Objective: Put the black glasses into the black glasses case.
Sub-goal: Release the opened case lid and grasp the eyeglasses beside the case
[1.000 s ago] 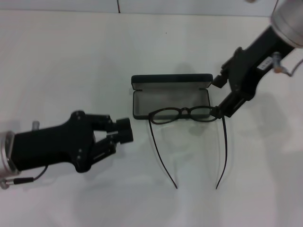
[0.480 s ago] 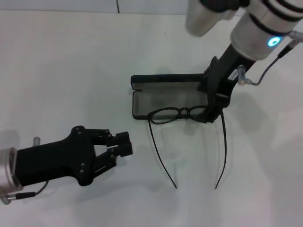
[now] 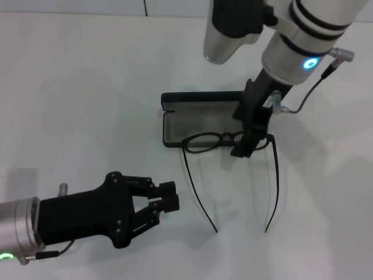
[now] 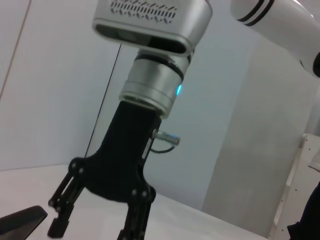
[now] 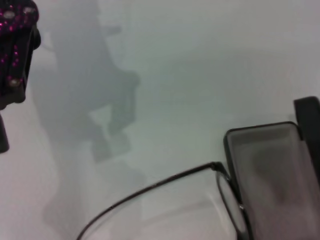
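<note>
The black glasses (image 3: 221,140) lie open on the white table, front frame against the near edge of the black glasses case (image 3: 204,119), temple arms pointing toward me. The case is open, with grey lining and its lid standing at the back. My right gripper (image 3: 243,149) hangs down over the glasses' right lens; the left wrist view shows its fingers (image 4: 60,222) spread apart and empty. In the right wrist view I see a temple arm (image 5: 150,187), a lens (image 5: 232,210) and the case (image 5: 270,170). My left gripper (image 3: 169,195) hovers near the table's front left, fingertips together, holding nothing.
The table (image 3: 87,87) is plain white, with a wall seam at the back. My right arm's silver forearm (image 3: 227,29) hangs over the area behind the case. My left gripper shows at one edge of the right wrist view (image 5: 15,65).
My right arm swung in from the right and now stands over the case, gripper on the right lens. My left gripper moved nearer and rightward. The glasses stayed in place.
</note>
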Tool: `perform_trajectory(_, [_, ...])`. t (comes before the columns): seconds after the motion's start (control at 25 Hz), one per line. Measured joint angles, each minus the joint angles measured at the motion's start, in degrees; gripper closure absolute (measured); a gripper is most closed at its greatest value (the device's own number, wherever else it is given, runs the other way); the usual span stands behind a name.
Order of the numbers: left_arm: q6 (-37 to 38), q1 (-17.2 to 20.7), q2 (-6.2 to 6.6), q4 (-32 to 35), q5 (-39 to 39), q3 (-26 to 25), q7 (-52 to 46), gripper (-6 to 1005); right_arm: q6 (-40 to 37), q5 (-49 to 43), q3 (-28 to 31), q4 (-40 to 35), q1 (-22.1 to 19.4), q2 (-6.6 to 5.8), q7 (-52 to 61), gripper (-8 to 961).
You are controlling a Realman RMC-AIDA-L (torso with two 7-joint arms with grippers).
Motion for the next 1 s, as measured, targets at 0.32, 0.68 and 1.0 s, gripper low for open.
perform_trajectory(0.32, [-0.1,-0.1,-0.08,-2.4,0.0,0.2,3.6,803,5.4,2.3,-5.1,3.4,0.8,0.01,-0.7,142])
perform_trajectory(0.68, [-0.1,-0.4,-0.06,-4.4,0.0,0.1,5.1,804,9.4,4.3,-6.5,6.8,1.1,0.01,-2.2,142])
perform_trajectory(1.0, [-0.2,-0.7,-0.06,-4.5,0.0,0.1,5.1,804,11.0,5.1,-8.5,8.9,1.4,0.01,-2.7,142])
